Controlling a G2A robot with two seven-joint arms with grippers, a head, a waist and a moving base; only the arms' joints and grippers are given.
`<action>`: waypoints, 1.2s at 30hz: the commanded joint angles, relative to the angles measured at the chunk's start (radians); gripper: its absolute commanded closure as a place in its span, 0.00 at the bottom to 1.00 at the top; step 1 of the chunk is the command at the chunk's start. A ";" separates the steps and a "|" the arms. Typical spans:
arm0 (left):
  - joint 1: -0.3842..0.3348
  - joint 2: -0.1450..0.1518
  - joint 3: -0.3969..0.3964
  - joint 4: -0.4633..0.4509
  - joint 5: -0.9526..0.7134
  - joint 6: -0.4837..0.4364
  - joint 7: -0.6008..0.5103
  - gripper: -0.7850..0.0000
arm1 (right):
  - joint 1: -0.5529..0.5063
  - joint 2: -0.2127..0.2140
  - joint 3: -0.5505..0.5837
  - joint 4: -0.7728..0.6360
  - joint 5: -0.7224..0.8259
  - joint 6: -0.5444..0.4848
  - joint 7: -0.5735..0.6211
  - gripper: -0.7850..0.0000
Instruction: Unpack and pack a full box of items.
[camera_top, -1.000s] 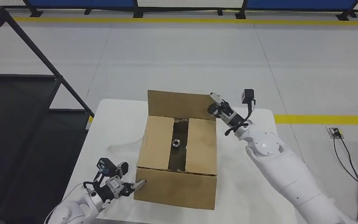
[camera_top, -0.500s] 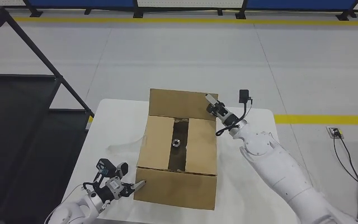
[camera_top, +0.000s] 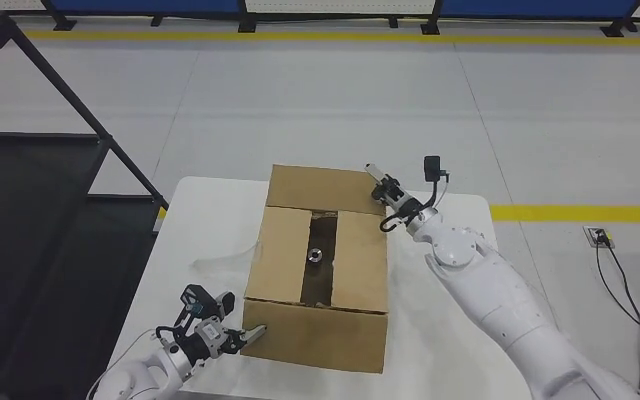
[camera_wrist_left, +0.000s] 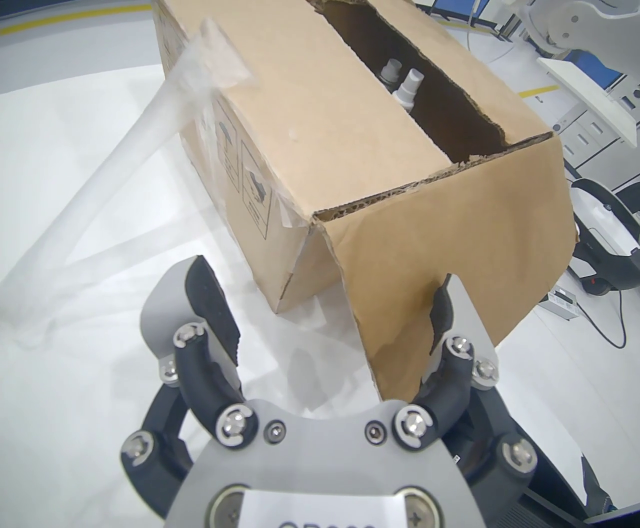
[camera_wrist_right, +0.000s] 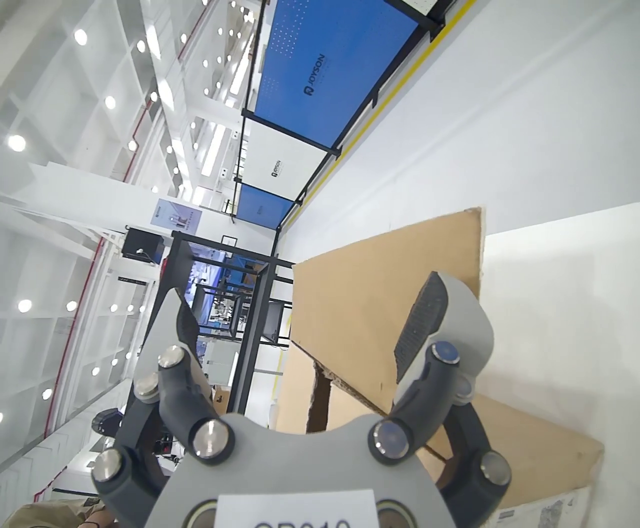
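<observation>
1. Top view: the box (camera_top: 320, 265) sits in the middle of the table (camera_top: 210, 225). Its two side flaps (camera_top: 278, 255) are folded in, and the dark gap between them shows one small item (camera_top: 314, 254). My right gripper (camera_top: 377, 177) is at the far flap (camera_top: 315, 186), at the box's right corner. My left gripper (camera_top: 252, 333) is at the left edge of the near flap (camera_top: 315, 338). I judge I've folded back one end flap with each hand so the box opens evenly.
2. Left wrist view: my left gripper (camera_wrist_left: 325, 310) has its fingers apart. The near flap (camera_wrist_left: 450, 235) hangs down the box's front with its edge between them. One finger (camera_wrist_left: 442, 310) lies against the flap's outer face, and nothing is clamped. White bottles (camera_wrist_left: 402, 82) stand inside the box, seen through the gap. Loose tape (camera_wrist_left: 150, 125) trails from the box's corner to the table.
3. Right wrist view: my right gripper (camera_wrist_right: 305, 325) is spread too. The far flap (camera_wrist_right: 380, 270) stands up behind it, and one finger (camera_wrist_right: 425, 320) lies across its face without pinching. My guess is that each hand can leave its flap without closing on it, as it's already folded back.
</observation>
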 joint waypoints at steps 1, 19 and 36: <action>0.000 0.000 0.001 0.006 0.002 0.003 0.004 0.00 | 0.025 -0.016 -0.008 0.049 0.005 0.012 0.035 0.00; 0.005 0.002 0.020 0.026 0.019 0.016 0.033 0.00 | 0.123 -0.124 -0.018 0.298 0.010 -0.017 0.106 0.00; 0.131 0.017 -0.189 -0.068 -0.208 -0.029 0.139 0.00 | 0.035 -0.107 0.031 0.001 0.038 0.005 0.547 0.00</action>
